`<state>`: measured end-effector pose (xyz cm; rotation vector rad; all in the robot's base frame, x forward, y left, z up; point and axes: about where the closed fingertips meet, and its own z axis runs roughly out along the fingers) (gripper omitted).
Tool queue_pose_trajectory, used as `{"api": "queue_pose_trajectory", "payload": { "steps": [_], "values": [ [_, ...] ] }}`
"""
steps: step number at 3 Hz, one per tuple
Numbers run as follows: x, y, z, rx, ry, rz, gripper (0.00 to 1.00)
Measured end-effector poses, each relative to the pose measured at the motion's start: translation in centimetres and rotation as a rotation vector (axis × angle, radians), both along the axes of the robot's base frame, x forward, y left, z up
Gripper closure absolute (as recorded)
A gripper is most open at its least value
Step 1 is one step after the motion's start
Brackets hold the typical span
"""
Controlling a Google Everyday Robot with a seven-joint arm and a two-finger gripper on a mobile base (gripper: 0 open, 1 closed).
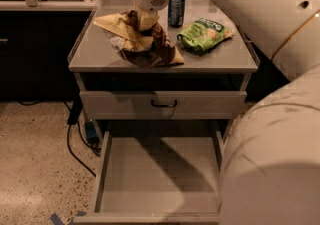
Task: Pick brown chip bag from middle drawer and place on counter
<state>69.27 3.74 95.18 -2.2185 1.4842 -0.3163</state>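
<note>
The gripper (pixel 145 21), just left of the blue soda can (pixel 176 9), is clamping its jaws on the bunched top of the brown chip bag (pixel 150 51). The bag is hanging over the tabletop (pixel 95 54) beside that can. We are judging it ready for release, the middle drawer (pixel 160 169) standing open below.

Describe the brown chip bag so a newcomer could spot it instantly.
Find the grey cabinet's counter, above the pulled-out middle drawer. Over its left half, under the gripper, hangs the brown chip bag. It is crumpled dark brown and tan, unlike the green chip bag and dark can to its right.
</note>
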Motion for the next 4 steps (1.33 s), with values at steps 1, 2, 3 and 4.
{"api": "queue_pose_trajectory", "payload": {
  "steps": [1,2,3,4],
  "values": [
    [1.6,-0.7,-1.2,-0.007,-0.003,-0.003,1.00],
    [4.1,-0.9,-5.2,0.034,0.023,0.002,1.00],
    [4.1,-0.9,-5.3,0.034,0.024,0.002,1.00],
    [4.1,-0.9,-5.3,0.034,0.024,0.002,0.82]
  ]
}}
